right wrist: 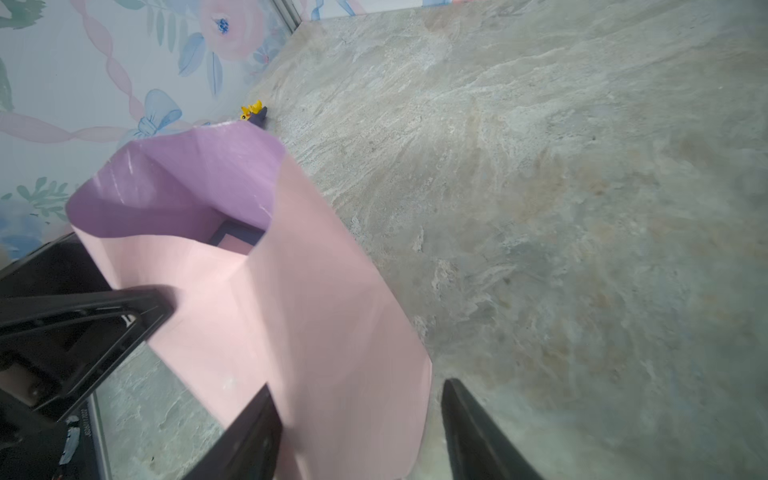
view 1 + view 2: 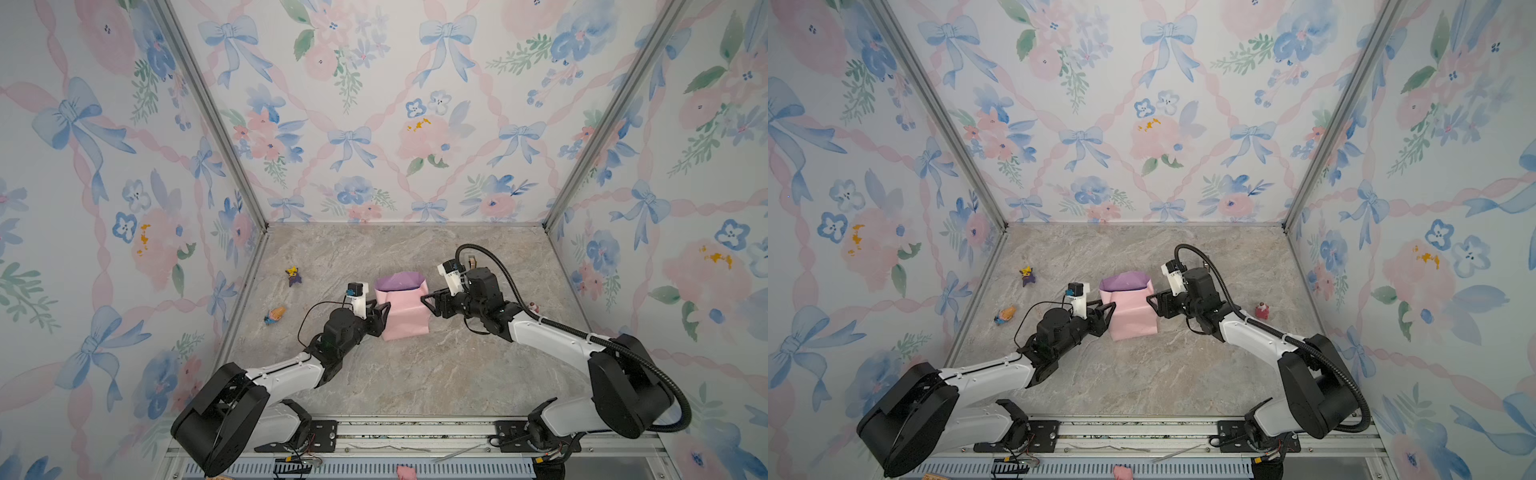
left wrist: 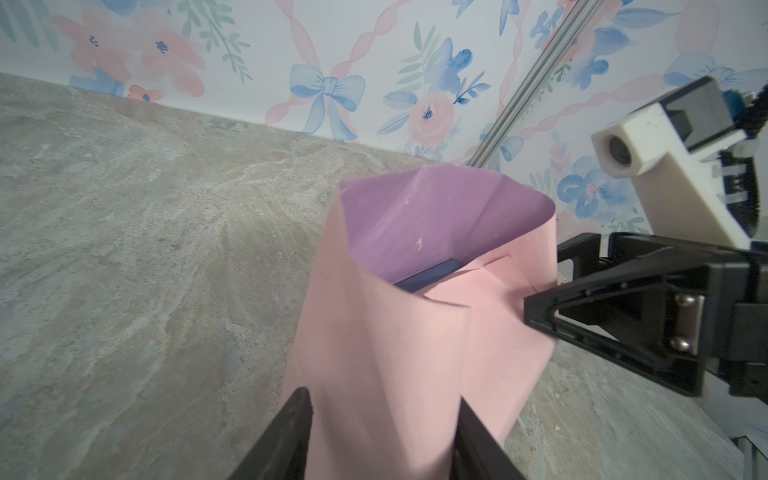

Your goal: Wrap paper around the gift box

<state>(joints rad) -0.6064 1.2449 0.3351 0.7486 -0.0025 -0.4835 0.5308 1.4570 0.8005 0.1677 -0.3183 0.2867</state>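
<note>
The paper [image 2: 405,311] is folded round the gift box with its pale pink face outward, and its far end stands up as an open lilac-lined sleeve [image 2: 1126,281]. Only a navy sliver of the gift box [image 3: 428,274] [image 1: 239,235] shows inside that sleeve. My left gripper [image 2: 384,309] [image 3: 384,415] is against the package's left side, jaws apart with pink paper filling the gap between them. My right gripper [image 2: 428,301] [image 1: 361,399] meets the right side, open. The paper's near corner lies between its jaws, and one finger [image 1: 469,419] stands clear over the table.
Small toys lie on the marble table [image 2: 415,374]: a yellow and purple figure [image 2: 293,276] and an orange and blue one [image 2: 275,316] at the left, a red one [image 2: 1261,311] behind the right arm. Floral walls close in three sides.
</note>
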